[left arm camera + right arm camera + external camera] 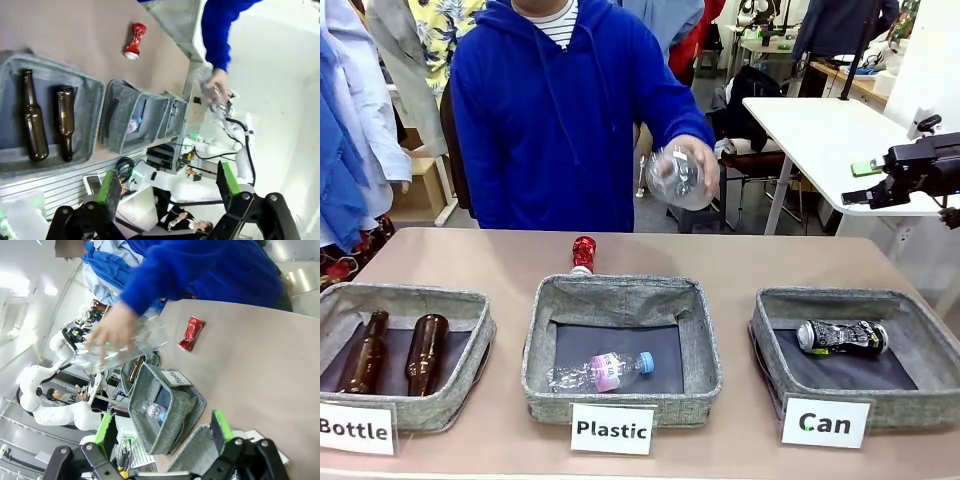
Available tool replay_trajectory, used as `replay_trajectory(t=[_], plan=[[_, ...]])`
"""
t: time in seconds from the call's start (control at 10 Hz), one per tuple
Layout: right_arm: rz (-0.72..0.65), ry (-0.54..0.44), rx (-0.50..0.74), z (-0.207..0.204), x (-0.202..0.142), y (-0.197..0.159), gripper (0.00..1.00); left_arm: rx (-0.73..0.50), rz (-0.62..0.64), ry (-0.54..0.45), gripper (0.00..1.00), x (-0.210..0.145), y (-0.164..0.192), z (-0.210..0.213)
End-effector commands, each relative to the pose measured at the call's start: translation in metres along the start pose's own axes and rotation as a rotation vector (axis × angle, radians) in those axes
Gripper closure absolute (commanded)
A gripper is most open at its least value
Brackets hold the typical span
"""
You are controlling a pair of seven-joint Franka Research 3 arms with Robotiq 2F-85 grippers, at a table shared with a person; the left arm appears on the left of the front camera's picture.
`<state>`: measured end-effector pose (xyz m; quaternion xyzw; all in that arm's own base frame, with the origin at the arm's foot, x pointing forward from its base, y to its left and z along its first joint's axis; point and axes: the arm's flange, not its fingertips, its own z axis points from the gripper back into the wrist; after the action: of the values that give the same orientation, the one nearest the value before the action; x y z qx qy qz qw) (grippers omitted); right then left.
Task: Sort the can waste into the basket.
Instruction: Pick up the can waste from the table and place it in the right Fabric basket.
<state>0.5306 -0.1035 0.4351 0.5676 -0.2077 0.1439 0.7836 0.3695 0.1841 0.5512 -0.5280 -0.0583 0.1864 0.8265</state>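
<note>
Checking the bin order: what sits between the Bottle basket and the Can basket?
The Plastic basket, holding one clear plastic bottle, with strips of bare table on either side; the front view shows it.

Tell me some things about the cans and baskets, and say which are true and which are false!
1. The black-and-silver can lies in the Can basket. True.
2. The red can is in that basket too. False: it lies on the table, behind the Plastic basket.
3. The person's hand holds a clear bottle. True.
4. The Bottle basket holds three brown bottles. False: two.
5. The left gripper grips a can. False: it is open and empty.
</note>
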Motion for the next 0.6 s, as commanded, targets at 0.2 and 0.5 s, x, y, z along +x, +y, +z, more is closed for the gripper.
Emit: replay_trajectory(t=[0.2,0.5], plan=[[0.018,0.003,-0.016,0.0,-0.001,0.003,0.0,0.199,-0.059,0.124,0.0,0.019,-0.056,-0.14],[0.018,0.003,-0.016,0.0,-0.001,0.003,0.0,0.254,-0.012,0.136,0.0,0.036,-0.056,-0.145]])
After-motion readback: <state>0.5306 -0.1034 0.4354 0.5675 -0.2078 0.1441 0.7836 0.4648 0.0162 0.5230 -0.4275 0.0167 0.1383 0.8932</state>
